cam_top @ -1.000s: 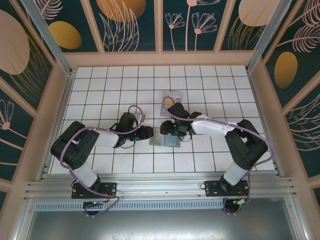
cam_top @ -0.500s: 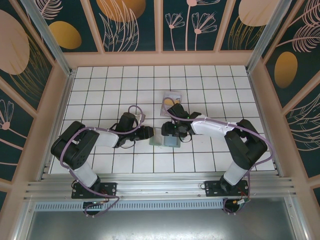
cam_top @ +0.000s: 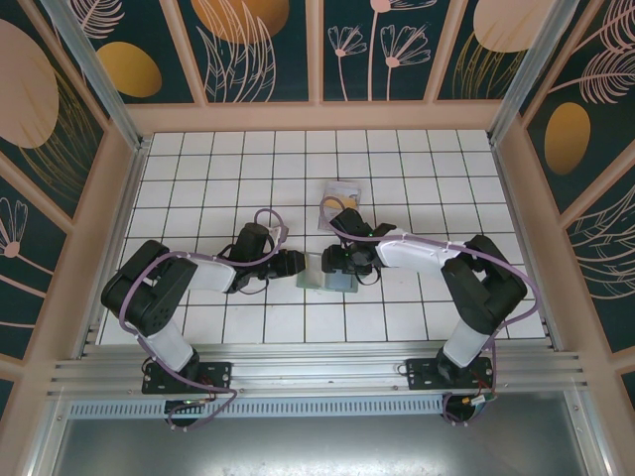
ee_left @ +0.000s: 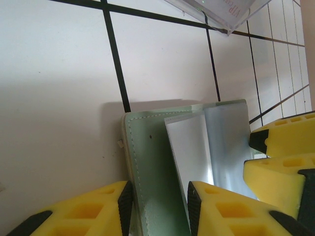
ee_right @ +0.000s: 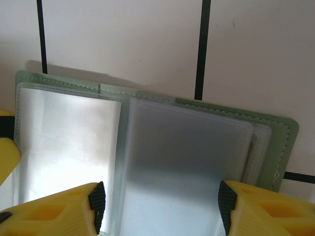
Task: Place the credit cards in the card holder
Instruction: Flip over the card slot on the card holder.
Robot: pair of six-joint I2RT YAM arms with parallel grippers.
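Toward the near middle of the tiled table point(cam_top: 198, 169), the card holder point(cam_top: 332, 282) lies spread open, pale sleeves upward, between the two grippers. The left gripper point(ee_left: 158, 192) has its yellow fingers point(ee_left: 74, 214) narrowly parted astride the holder's stitched green edge, one on the bare-tile side and the other over a sleeve. Whether they pinch that edge cannot be told. The right gripper point(ee_right: 160, 196) is spread wide, with a frosted sleeve lying between its fingers and nothing clamped. From above, the right arm covers the holder's far part. The credit cards point(cam_top: 340, 195) rest farther toward the back edge, apart from the holder. The left wrist view cuts them down to one corner, and their print is too blurred to read.
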